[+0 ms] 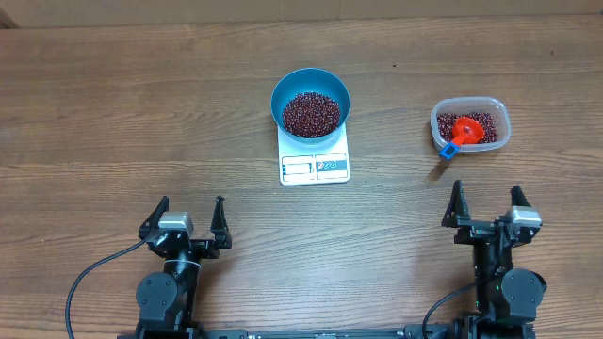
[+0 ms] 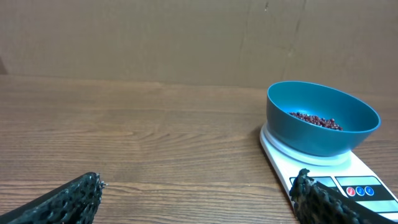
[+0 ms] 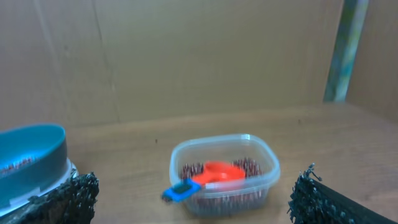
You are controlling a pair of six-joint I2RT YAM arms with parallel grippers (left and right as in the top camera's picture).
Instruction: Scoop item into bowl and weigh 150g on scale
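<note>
A bright blue bowl (image 1: 311, 102) (image 2: 321, 118) (image 3: 28, 163) stands on the white scale (image 1: 315, 162) (image 2: 336, 177) at the table's centre back, with a heap of small dark red-brown beans (image 1: 311, 111) (image 2: 314, 119) inside. More beans fill a clear plastic tub (image 1: 470, 125) (image 3: 225, 174) at the right, where an orange scoop with a blue handle (image 1: 462, 132) (image 3: 208, 178) lies across them. My left gripper (image 1: 191, 219) (image 2: 198, 194) stands open near the front left, nothing between its fingers. My right gripper (image 1: 488, 207) (image 3: 193, 194) is open in front of the tub, also empty.
The wooden table (image 1: 141, 113) stretches bare to the left of the scale. A brown cardboard wall (image 2: 155, 37) rises behind the table. The scoop's blue handle overhangs the tub's front-left rim.
</note>
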